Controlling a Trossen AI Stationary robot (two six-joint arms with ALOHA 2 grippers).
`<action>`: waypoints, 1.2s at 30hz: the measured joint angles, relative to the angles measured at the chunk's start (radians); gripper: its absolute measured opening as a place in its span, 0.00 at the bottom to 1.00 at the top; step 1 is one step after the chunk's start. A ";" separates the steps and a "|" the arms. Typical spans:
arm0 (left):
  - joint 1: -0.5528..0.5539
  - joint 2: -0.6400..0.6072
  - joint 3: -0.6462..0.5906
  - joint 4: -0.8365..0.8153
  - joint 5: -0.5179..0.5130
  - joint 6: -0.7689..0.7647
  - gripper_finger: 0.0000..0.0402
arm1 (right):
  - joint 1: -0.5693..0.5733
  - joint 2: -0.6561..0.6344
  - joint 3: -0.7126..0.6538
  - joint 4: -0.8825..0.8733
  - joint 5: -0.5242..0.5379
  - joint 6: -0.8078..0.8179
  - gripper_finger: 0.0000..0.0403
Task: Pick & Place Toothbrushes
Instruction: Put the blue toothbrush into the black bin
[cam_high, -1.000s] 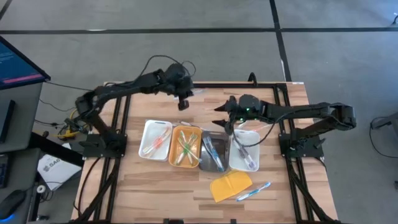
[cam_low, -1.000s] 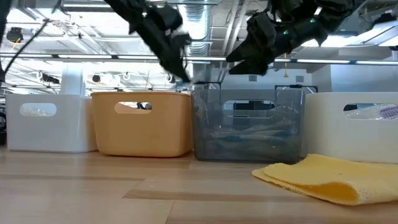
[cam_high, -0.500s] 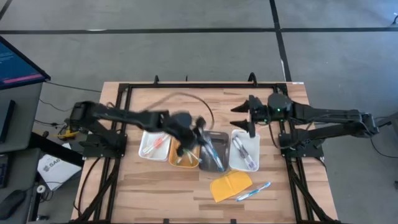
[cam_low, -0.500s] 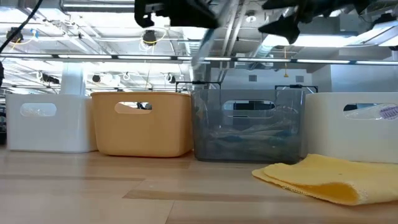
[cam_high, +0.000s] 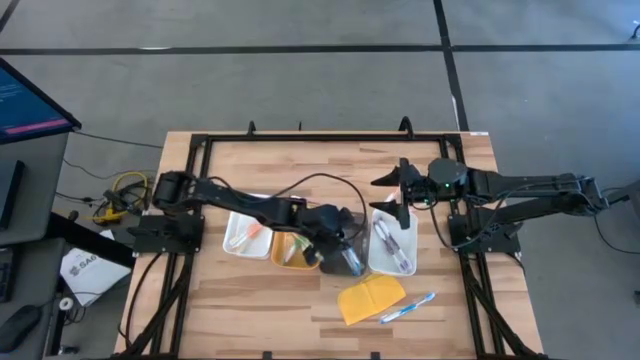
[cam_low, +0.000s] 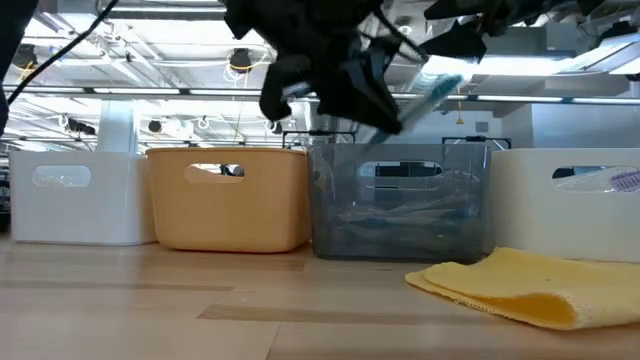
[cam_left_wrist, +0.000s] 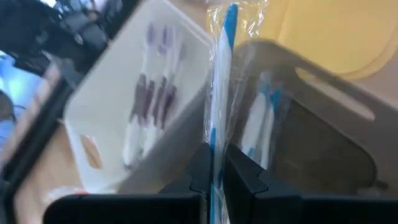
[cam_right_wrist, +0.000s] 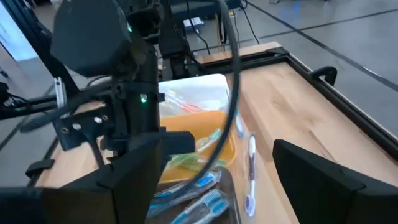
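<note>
My left gripper (cam_high: 347, 250) is over the grey tray (cam_high: 336, 268), shut on a blue-and-white toothbrush in a clear wrapper (cam_left_wrist: 221, 81); in the low view this toothbrush (cam_low: 437, 85) shows above the grey tray (cam_low: 400, 205). More blue toothbrushes (cam_left_wrist: 264, 118) lie in the grey tray, purple ones (cam_left_wrist: 149, 106) in the right white tray (cam_high: 392, 245). My right gripper (cam_high: 396, 193) hangs open over that tray's far rim, holding nothing. Another toothbrush (cam_high: 408, 306) lies flat on the table near the front. My left gripper pinches the wrapped toothbrush near one end (cam_left_wrist: 215, 146) between its two fingers. The fingers slant down from the table's left and lie along it. The rest of it sticks out ahead of the fingertips, lifted clear above the grey tray.
A white tray (cam_high: 248, 228) and an orange tray (cam_high: 290, 250) with toothbrushes stand left of the grey one. A yellow pad (cam_high: 370, 298) lies on the table in front of the trays. A black frame (cam_high: 300, 138) runs round the table.
My left gripper has swung from the table's far side toward the near edge and the right, come down over the grey tray and rolled, keeping the wrapped toothbrush. My right gripper has drawn back toward the right edge and risen, still open.
</note>
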 joint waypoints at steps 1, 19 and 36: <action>0.004 0.010 0.000 -0.001 -0.001 -0.011 0.02 | 0.000 0.000 0.000 -0.004 0.000 -0.007 0.75; -0.012 0.082 0.000 -0.034 -0.180 -0.051 0.25 | -0.002 0.000 0.000 -0.009 0.000 -0.028 0.75; -0.065 -0.092 -0.005 -0.020 -0.286 -0.180 0.47 | 0.074 -0.046 0.000 -0.118 -0.042 0.050 0.75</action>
